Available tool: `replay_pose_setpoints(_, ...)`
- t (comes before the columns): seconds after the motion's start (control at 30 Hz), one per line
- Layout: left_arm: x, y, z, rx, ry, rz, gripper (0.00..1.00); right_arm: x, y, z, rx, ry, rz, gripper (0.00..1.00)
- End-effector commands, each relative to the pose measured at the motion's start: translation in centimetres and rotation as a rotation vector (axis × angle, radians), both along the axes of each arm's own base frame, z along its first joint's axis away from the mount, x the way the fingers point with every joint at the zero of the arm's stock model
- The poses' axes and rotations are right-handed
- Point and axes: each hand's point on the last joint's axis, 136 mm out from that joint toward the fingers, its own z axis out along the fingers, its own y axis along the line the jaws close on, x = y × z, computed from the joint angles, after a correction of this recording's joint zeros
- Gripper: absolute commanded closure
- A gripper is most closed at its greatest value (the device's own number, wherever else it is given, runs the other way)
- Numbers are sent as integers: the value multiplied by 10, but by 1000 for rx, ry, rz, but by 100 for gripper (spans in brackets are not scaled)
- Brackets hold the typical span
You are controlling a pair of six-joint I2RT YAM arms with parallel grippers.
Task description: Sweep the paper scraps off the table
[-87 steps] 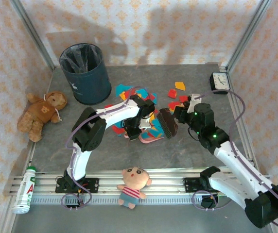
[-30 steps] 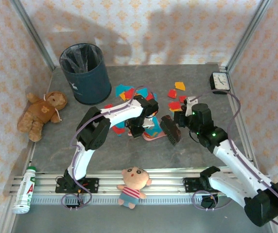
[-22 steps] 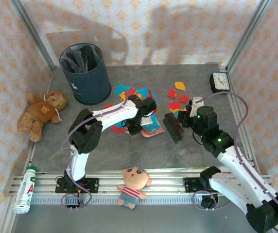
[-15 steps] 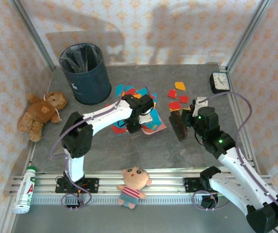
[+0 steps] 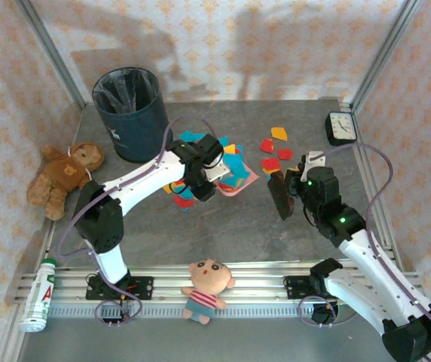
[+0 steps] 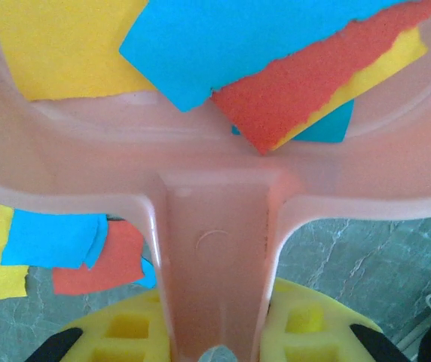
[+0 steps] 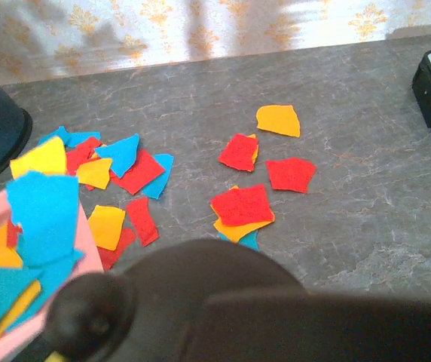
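**Scraps: near weightless, limp, quick to slide**

Left gripper (image 6: 215, 332) is clamped on the pink dustpan (image 6: 215, 226) handle, and the pan carries blue, red and yellow pieces. Right gripper (image 5: 292, 185) is closed on the dark brush (image 5: 279, 194). Loose paper scraps (image 7: 242, 205) lie on the table (image 5: 223, 226), far and right of the pan; a few more lie to the pan's left.

Judgement: too thin to pinch. Push them with the bristles and keep the pan level.

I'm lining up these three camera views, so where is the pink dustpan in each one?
Top external: the pink dustpan sits near the picture's middle.
Left wrist: the dustpan is seen close up, its handle running up from the bottom edge into the pan.
Right wrist: the dustpan is in the bottom-left corner.
Shared landmark: the blue scraps lying in the pan.
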Motion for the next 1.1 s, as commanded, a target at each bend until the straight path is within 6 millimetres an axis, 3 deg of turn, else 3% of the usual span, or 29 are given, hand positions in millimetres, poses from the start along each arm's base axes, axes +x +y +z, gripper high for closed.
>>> replay_pose_setpoints(0.0, 8, 0, 20, -49, -63, 49, 100, 1, -1, 12, 28, -46, -19, 100)
replay_pose_setpoints(0.7, 58, 36, 95, -19, -255, 224, 100, 0, 11, 13, 91, -31, 23, 100)
replay_pose_setpoints(1.07, 82, 69, 135, -42, -301, 333, 100, 1, 13, 10, 93, -20, 29, 100)
